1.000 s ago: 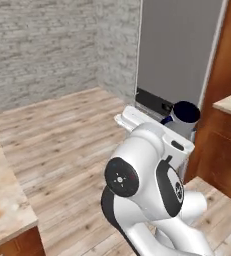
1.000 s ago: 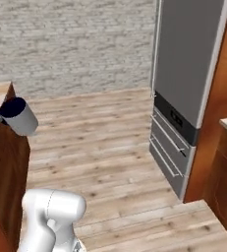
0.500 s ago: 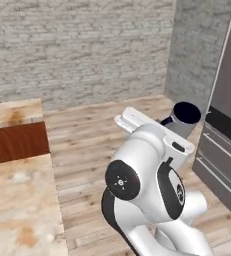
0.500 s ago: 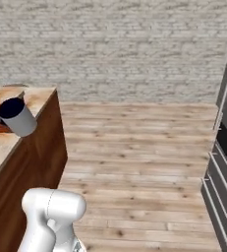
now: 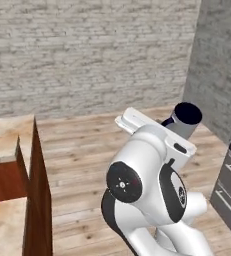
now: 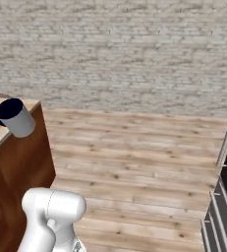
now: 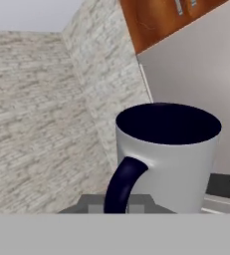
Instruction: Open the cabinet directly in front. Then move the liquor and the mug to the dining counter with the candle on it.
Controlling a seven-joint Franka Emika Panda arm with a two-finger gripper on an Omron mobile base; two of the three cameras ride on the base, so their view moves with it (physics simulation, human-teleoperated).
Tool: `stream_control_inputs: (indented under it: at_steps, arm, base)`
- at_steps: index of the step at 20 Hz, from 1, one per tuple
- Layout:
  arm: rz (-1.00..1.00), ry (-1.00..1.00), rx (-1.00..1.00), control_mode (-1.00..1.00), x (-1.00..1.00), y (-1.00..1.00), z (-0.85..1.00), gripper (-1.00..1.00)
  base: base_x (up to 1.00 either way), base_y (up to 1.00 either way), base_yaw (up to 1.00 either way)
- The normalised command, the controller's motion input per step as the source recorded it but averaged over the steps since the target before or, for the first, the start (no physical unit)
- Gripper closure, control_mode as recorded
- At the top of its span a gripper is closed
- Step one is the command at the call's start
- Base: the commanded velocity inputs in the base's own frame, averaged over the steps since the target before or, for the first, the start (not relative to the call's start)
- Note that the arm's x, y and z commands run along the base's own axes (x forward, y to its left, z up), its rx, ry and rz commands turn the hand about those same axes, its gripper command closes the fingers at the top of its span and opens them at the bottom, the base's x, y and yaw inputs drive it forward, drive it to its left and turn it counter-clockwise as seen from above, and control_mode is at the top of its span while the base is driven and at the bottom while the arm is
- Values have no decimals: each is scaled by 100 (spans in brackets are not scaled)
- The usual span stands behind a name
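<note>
- Brick wall (image 6: 115, 49) at the far side, plank floor (image 6: 134, 162) in between, grey fridge (image 5: 219, 75) far right; the base is mid-transit with a load, not at a work surface yet.
- Mug (image 7: 169, 154) rides in the gripper (image 7: 117, 205), carried above the floor. White body, navy inside, mouth tipped a little off vertical.
- Fingers are closed on the mug at its handle (image 7: 124, 184), judging by the hand view; the actual contact is hidden at the bottom edge.
- Right base view: mug (image 6: 15, 117) sits in line with the near end of the dining counter (image 6: 2, 133) at far left. Cannot tell whether it is over the slab yet or short of it.
- Left base view: mug (image 5: 185, 120) pokes out past the arm (image 5: 147, 185); counter slab (image 5: 7, 145) is well to the left, wood end panel (image 5: 37, 200) near.
- Candle and liquor aren't anything I can pick out, so the drop spot is unconfirmed.
- Step in hand, I'd say: haul the mug to the counter.
- To do it well: keep the grip shut, level the mug, finish driving before lowering.
- Come in above slab height; the counter edge is the snag risk.
- Set it flat on bare marble, well inside the edge, then let go.
</note>
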Motion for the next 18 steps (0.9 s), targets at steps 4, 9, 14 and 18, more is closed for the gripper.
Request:
stream_control_inputs:
  at_steps: [4,9,14,18]
  arm:
    - [0,0,0,100,0,0,0,100]
    - [0,0,0,100,0,0,0,100]
    - [0,0,0,100,0,0,0,100]
    - [0,0,0,100,0,0,0,100]
  base:
    - [100,-23,23]
    - [100,-17,22]
    - [100,-11,21]
    - [100,-22,19]
